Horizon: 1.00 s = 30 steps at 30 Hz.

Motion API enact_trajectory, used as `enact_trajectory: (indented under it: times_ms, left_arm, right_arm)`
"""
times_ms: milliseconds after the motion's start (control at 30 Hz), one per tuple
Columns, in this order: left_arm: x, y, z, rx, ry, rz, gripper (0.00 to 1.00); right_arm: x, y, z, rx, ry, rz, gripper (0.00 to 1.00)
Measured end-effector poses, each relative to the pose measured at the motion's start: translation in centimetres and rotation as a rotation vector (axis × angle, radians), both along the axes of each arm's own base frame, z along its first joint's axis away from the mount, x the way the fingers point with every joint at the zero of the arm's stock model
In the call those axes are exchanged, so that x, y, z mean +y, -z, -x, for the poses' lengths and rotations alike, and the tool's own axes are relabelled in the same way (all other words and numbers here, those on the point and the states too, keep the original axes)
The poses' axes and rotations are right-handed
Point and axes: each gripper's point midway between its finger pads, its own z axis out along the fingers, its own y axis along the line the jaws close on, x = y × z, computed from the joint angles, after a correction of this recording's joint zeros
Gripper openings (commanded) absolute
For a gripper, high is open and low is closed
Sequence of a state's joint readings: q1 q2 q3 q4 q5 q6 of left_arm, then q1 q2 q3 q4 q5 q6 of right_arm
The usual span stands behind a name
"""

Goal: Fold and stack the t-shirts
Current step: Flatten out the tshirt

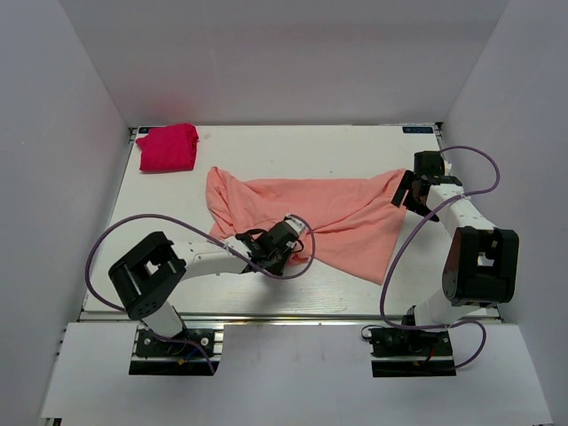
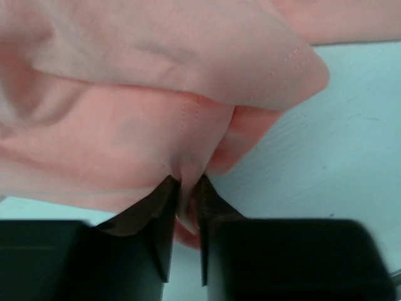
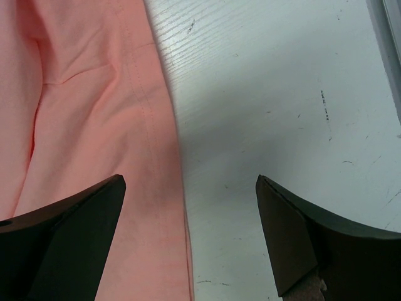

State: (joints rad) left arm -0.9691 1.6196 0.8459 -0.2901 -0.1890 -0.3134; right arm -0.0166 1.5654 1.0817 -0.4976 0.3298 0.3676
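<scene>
top view: the pink tee [image 1: 328, 213] lay spread and rumpled across the middle of the white table [image 1: 355, 146], reaching from left of centre to the right side. the red tee [image 1: 167, 147] sat as a small folded bundle in the far left corner, well apart from the pink tee. the left gripper [image 1: 286, 241] was at the near edge of the pink tee, just left of the table's middle. the right gripper [image 1: 414, 197] was at the tee's right-hand corner, towards the far right of the table. a purple cable [image 1: 96, 253] looped out beside the left arm.

left wrist view: the jaws were closed on a pinch of pink cloth, a narrow fold drawn down between their dark tips. above that fold a hemmed layer with visible stitching draped over it. bare table showed to the right.

right wrist view: the jaws stood wide apart and held nothing. one jaw was over the tee's stitched edge and the other over bare table. the edge ran down between them. it could not be told whether either tip touched the surface.
</scene>
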Motion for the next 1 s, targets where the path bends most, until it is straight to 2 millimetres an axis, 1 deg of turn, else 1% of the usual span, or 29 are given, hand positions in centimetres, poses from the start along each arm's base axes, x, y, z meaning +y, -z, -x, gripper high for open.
enact_trajectory:
  times_ms: [33, 67, 233, 300, 367, 433, 467, 533, 567, 667, 733, 800, 833, 900, 1000]
  left_arm:
    - [0.1, 0.0, -0.2, -0.003, -0.012, 0.0, 0.1]
    - [0.1, 0.0, -0.4, -0.008, -0.026, 0.001, 0.0]
    - [0.7, -0.4, -0.5, -0.014, -0.078, -0.001, 0.0]
    - [1.2, -1.5, -0.6, -0.035, -0.1, 0.011, 0.0]
    - [1.5, -3.7, -1.0, -0.089, -0.124, 0.051, 0.0]
    - [1.6, -7.1, -1.9, -0.173, -0.157, 0.121, 0.0]
    - [1.9, -9.0, -2.4, -0.223, -0.178, 0.155, 0.0]
    - [2.3, -12.4, -3.3, -0.31, -0.219, 0.207, 0.0]
    - [2.6, -14.3, -4.1, -0.366, -0.247, 0.233, 0.0]
    - [3.2, -18.5, -6.1, -0.495, -0.318, 0.257, 0.0]
    - [3.4, -20.6, -7.5, -0.564, -0.365, 0.247, 0.0]
    - [3.6, -22.5, -8.9, -0.63, -0.415, 0.227, 0.0]
    - [3.6, -23.2, -9.5, -0.655, -0.435, 0.218, 0.0]
    - [3.6, -24.3, -10.8, -0.705, -0.465, 0.191, 0.0]
    - [3.9, -24.8, -12.1, -0.753, -0.489, 0.145, 0.0]
  right_arm:
    - [0.0, 0.0, 0.0, 0.0, 0.0, 0.0, 0.9]
    - [0.0, 0.0, 0.0, 0.0, 0.0, 0.0, 0.9]
    - [0.0, 0.0, 0.0, 0.001, 0.0, 0.001, 0.9]
    - [0.0, 0.0, 0.0, 0.001, -0.001, 0.001, 0.9]
    - [0.0, 0.0, -0.3, 0.002, -0.002, -0.003, 0.9]
    - [0.3, -0.2, -1.0, -0.005, -0.003, -0.016, 0.9]
    - [0.4, -0.3, -1.6, -0.009, -0.003, -0.026, 0.88]
    - [0.7, -0.9, -3.2, -0.031, -0.006, -0.046, 0.88]
    - [0.9, -1.3, -4.0, -0.039, -0.007, -0.057, 0.87]
    - [1.3, -2.5, -7.0, -0.084, -0.005, -0.082, 0.87]
    - [1.3, -3.0, -8.6, -0.106, 0.0, -0.088, 0.85]
    - [1.3, -3.0, -9.8, -0.11, 0.012, -0.094, 0.85]
    - [1.3, -2.9, -10.5, -0.113, 0.019, -0.097, 0.85]
    - [1.3, -2.4, -11.6, -0.107, 0.03, -0.101, 0.84]
    - [1.4, -1.0, -12.9, -0.085, 0.05, -0.113, 0.84]
